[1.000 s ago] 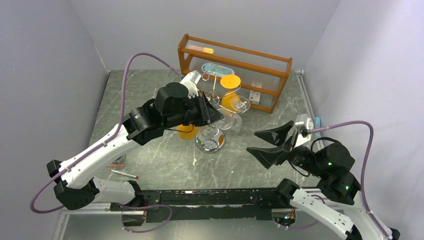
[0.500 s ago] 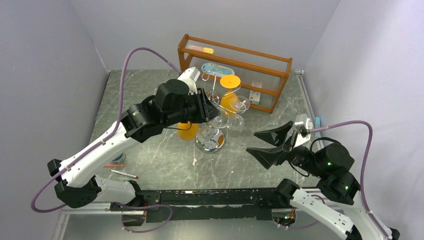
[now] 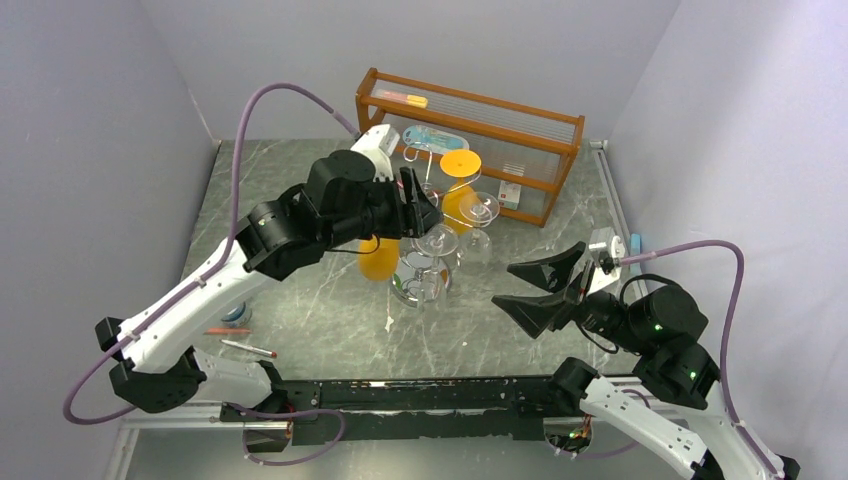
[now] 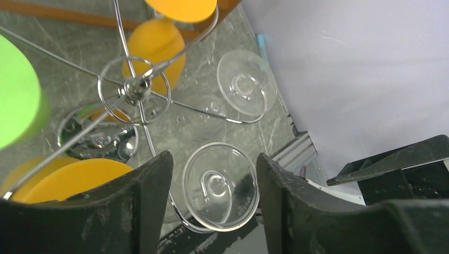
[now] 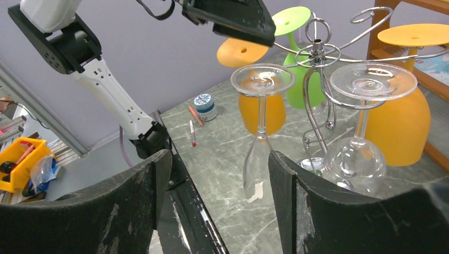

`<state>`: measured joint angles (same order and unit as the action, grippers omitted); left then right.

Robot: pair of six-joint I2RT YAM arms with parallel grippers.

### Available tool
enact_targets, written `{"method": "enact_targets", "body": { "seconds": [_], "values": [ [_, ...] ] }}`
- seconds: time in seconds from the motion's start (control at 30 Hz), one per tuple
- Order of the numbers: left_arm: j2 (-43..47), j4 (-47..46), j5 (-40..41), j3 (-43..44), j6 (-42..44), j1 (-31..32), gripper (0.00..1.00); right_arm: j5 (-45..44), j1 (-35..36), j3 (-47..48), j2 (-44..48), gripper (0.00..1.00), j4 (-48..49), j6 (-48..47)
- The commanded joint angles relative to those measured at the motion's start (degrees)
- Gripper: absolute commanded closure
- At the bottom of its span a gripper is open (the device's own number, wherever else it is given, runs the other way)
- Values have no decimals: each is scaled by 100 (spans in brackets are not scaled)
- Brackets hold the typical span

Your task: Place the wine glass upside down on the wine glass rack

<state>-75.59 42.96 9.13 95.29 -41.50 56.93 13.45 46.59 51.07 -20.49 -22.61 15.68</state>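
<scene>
The chrome wine glass rack (image 4: 135,89) stands mid-table on its round base (image 3: 420,287). A clear wine glass (image 5: 261,121) hangs upside down from one of its scroll arms, its foot (image 4: 221,186) resting on the wire. My left gripper (image 4: 213,159) is open just above that foot, with a gap on each side and no contact. From above, the left gripper (image 3: 420,205) hovers over the rack's near-left side. My right gripper (image 3: 507,285) is open and empty to the right of the rack, facing it. A second clear glass (image 5: 355,159) hangs on a neighbouring arm.
Orange glasses (image 5: 394,121) and a green one (image 5: 296,79) also hang on the rack. A brown wooden shelf unit (image 3: 470,130) stands behind it. A pen (image 3: 250,348) and a small round tin (image 3: 235,315) lie near the left arm's base. Walls close three sides.
My left gripper has opened and let go of the clear glass. The glass stays hanging on the rack. The right arm has not moved.
</scene>
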Motion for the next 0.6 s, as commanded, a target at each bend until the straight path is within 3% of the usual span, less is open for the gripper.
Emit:
{"method": "enact_targets", "body": {
  "seconds": [0.0, 0.23, 0.37, 0.43, 0.57],
  "values": [
    [256, -383, 538, 355, 526, -5, 32, -92, 25, -41, -10, 29, 2, 56],
    [754, -1116, 1947, 298, 1444, -6, 13, -230, 26, 0, 49, 29, -85, 74],
    [866, -1385, 3916, 114, 2254, -20, 13, -251, 26, -18, 41, 29, -53, 101],
    [775, -1528, 4525, -7, 2630, -159, 12, -234, 26, -10, 1, 29, -43, 102],
    [504, -1244, 4102, 7, 2441, -1124, 11, -229, 25, -1, -88, 29, -22, 93]
  ]
}}
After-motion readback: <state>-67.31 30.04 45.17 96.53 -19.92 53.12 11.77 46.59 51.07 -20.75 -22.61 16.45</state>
